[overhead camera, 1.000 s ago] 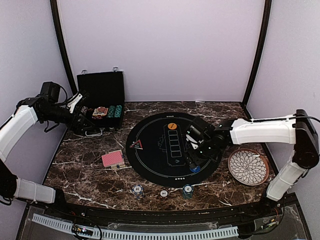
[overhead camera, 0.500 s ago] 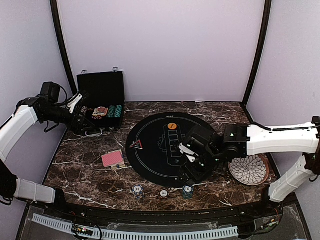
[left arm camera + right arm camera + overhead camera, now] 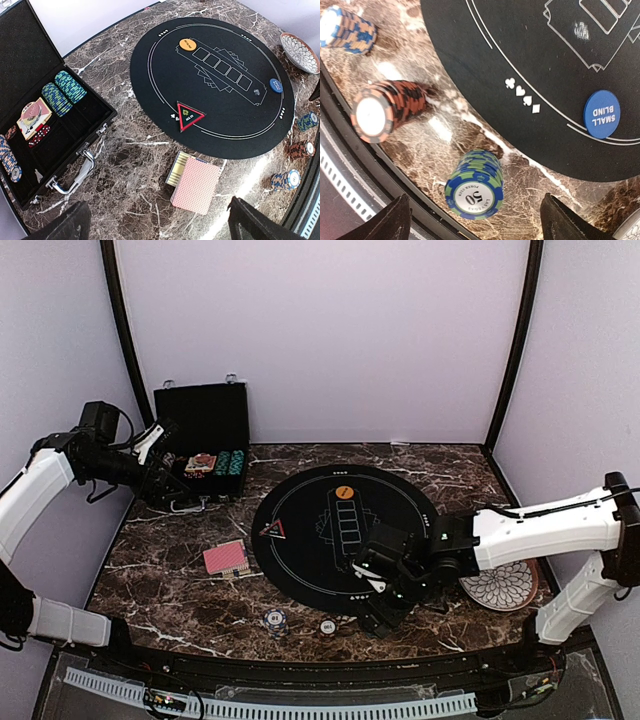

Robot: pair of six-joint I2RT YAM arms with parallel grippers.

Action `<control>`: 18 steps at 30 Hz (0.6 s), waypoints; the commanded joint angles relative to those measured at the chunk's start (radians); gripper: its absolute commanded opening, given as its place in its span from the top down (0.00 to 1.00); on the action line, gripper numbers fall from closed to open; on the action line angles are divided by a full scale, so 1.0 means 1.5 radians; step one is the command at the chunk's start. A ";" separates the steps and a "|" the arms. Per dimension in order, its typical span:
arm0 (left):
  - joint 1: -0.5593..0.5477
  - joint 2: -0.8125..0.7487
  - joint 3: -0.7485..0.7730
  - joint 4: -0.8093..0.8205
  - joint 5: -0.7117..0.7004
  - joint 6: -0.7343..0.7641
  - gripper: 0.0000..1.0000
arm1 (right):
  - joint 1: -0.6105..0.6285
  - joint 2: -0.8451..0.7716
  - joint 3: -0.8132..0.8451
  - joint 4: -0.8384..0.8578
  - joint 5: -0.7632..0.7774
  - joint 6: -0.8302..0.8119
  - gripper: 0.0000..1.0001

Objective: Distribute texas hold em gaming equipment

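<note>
Top view first: the right arm (image 3: 540, 525) is stretched low over the near rim of the black felt mat (image 3: 305, 575), wrist right above the row of chip stacks (image 3: 275, 620) on the marble table (image 3: 160, 570), and that row along a player's edge looks to me like a chip delivery; the left arm (image 3: 40, 485) hangs by the open black case (image 3: 205, 420), the supply. Left wrist view: left pincer (image 3: 159, 212) spread wide, holding nothing, above the pink-backed card deck (image 3: 196, 185) lying just off the mat; triangle marker (image 3: 189, 116), orange button (image 3: 187, 44) and blue button (image 3: 275, 85) sit on the felt, teal chips (image 3: 62, 92) wait in the case. Right wrist view: right pincer (image 3: 474, 205) released and empty, fingers wide either side of the blue-green 50 stack (image 3: 475, 192), no contact visible; it stands near the red-and-black stack (image 3: 385, 112), and the blue button reads SMALL BLIND, so these chips likely mark that seat
</note>
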 commanded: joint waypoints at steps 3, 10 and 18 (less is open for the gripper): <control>-0.003 -0.008 0.016 -0.023 0.016 0.000 0.01 | 0.005 0.019 -0.023 0.037 -0.013 0.009 0.13; -0.004 -0.013 0.010 -0.019 0.016 -0.002 0.01 | 0.005 0.049 -0.024 0.060 -0.004 0.007 0.22; -0.004 -0.017 0.011 -0.022 0.016 0.000 0.01 | 0.005 0.054 -0.032 0.067 -0.002 0.009 0.32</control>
